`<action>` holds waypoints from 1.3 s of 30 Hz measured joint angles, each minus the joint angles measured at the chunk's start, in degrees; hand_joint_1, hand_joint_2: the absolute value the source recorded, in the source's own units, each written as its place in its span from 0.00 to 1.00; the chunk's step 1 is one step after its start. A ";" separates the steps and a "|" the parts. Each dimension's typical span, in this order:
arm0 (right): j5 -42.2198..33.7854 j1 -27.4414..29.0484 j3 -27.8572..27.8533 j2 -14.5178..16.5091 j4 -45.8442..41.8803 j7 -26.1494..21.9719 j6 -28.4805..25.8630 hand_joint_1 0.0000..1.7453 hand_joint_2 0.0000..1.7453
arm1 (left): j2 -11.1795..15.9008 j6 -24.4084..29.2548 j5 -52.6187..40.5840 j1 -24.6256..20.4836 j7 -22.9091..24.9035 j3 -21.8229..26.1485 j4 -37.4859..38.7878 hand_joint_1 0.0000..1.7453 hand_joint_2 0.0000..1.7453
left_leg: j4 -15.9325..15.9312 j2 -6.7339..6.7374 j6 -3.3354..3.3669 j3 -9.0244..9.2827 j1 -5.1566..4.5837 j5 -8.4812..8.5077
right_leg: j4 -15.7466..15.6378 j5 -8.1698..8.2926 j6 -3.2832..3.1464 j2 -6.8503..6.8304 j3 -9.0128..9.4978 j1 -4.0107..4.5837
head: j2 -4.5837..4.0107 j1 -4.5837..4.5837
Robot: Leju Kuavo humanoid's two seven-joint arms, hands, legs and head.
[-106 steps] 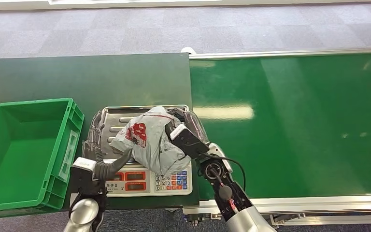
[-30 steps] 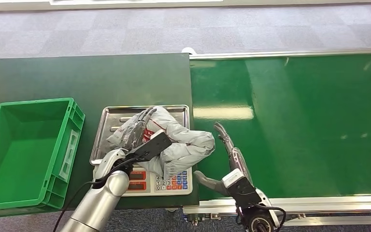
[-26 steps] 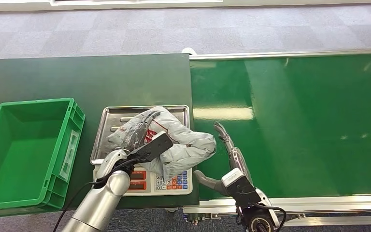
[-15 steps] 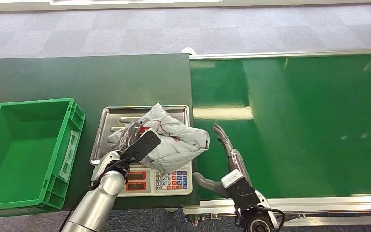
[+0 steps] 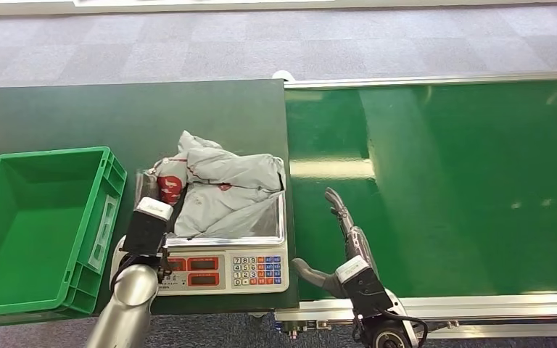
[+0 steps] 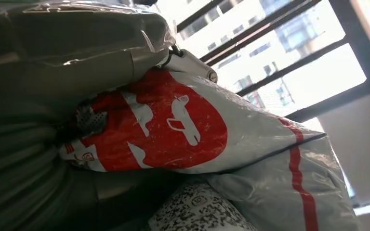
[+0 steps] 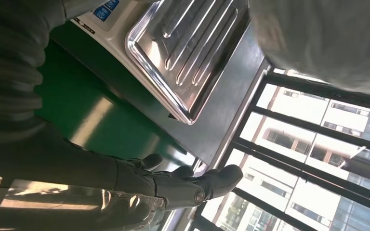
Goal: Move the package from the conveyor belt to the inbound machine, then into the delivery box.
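The grey package (image 5: 221, 185) with a red logo is gripped at its left end by my left hand (image 5: 152, 212). It hangs over the steel tray (image 5: 268, 230) of the inbound machine's scale (image 5: 221, 268), reaching past the tray's far left corner. In the left wrist view the red logo on the package (image 6: 173, 130) sits right against my fingers (image 6: 77, 62), which close around it. My right hand (image 5: 348, 250) is open, with spread fingers, over the conveyor belt (image 5: 464, 181) just right of the scale. In the right wrist view its fingers (image 7: 173, 185) hold nothing, the tray (image 7: 192, 48) lies beyond them, and the package (image 7: 327, 38) is above it.
The green delivery box (image 5: 105, 217) stands with nothing in it left of the scale, close to my left arm. A dark green table (image 5: 116, 116) carries both the scale and the box. Grey carpet floor (image 5: 261, 43) lies beyond.
My left hand has turned and pulled the package leftward and toward the far left corner of the tray, uncovering the tray's near right part. My right hand has barely moved.
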 joint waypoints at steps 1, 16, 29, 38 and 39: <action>0.03 0.10 -0.02 0.02 0.08 -0.08 -0.16 0.00 1.00 | 0.48 1.84 -0.13 0.28 -0.61 0.40 -1.58 1.00 1.00 | 0.00 0.00 0.00 0.00 0.00 0.00 | 0.00 0.00 0.00 0.00 -0.01 0.00 | 0.00 -0.01; 0.13 2.82 -1.67 0.37 1.16 0.78 -4.28 0.00 1.00 | 7.25 12.32 -18.03 2.48 17.27 20.04 -4.99 1.00 1.00 | -0.02 0.03 -0.01 0.02 0.01 0.00 | 0.00 -0.01 -0.01 0.02 -0.02 0.01 | 0.00 0.01; -1.04 2.86 -2.27 0.87 2.74 1.87 -4.34 0.00 1.00 | 19.77 17.86 -19.93 -10.33 17.39 39.91 27.69 0.84 1.00 | -0.04 0.15 -0.07 0.02 0.06 0.05 | 0.05 -0.01 -0.02 0.05 -0.05 0.07 | 0.00 0.01; -1.79 2.83 -2.29 0.86 3.99 1.68 -5.21 0.00 1.00 | 22.38 13.47 -1.37 -15.27 4.90 47.97 34.25 0.00 1.00 | -0.04 0.14 -0.07 0.00 0.06 0.05 | 0.05 -0.01 -0.02 0.05 -0.06 0.06 | 0.00 0.02; -1.79 2.83 -2.29 0.86 4.01 1.68 -5.21 0.00 1.00 | 22.40 13.44 -1.23 -15.30 4.83 48.03 34.27 0.00 1.00 | -0.04 0.14 -0.07 0.00 0.06 0.05 | 0.05 -0.01 -0.02 0.05 -0.06 0.06 | 0.00 0.02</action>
